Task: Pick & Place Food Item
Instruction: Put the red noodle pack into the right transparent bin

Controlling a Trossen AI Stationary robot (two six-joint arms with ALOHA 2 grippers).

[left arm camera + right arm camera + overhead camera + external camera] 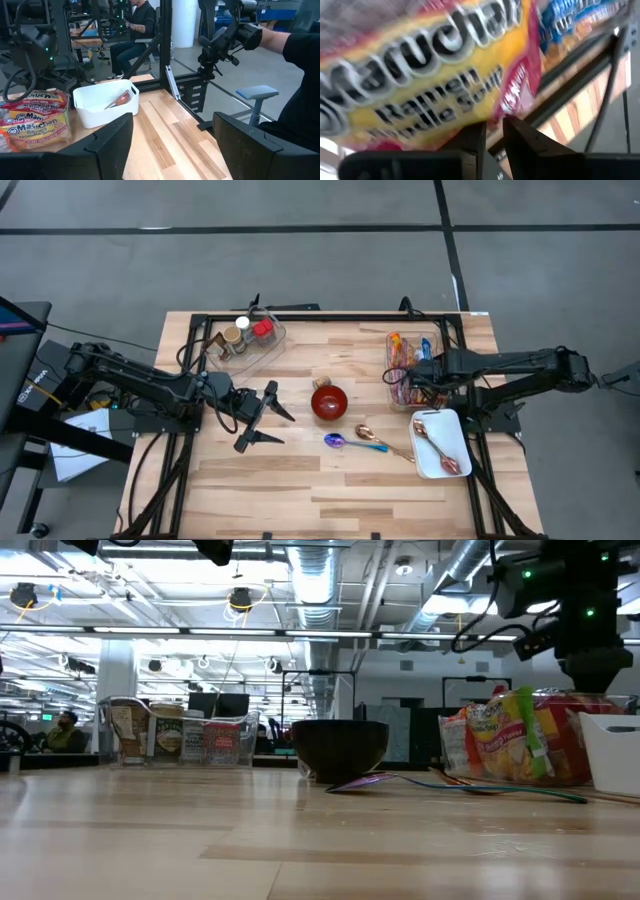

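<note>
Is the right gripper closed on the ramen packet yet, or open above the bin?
Closed on it. In the right wrist view the right gripper has its jaws nearly together, pinching the edge of the ramen packet.

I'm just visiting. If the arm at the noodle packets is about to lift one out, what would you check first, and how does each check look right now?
1. Right tool is at the clear plastic bin of yellow ramen noodle packets: ok.
2. Its fingers are closed on a packet's edge: cannot tell; they are nearly together right against the wrapper.
3. Dark red round bowl stands clear at the table's middle: ok.
4. White rectangular tray beside the bin is free: not ok, a copper-coloured spoon lies in it.
5. Left tool is open and away from the bin: ok.
</note>
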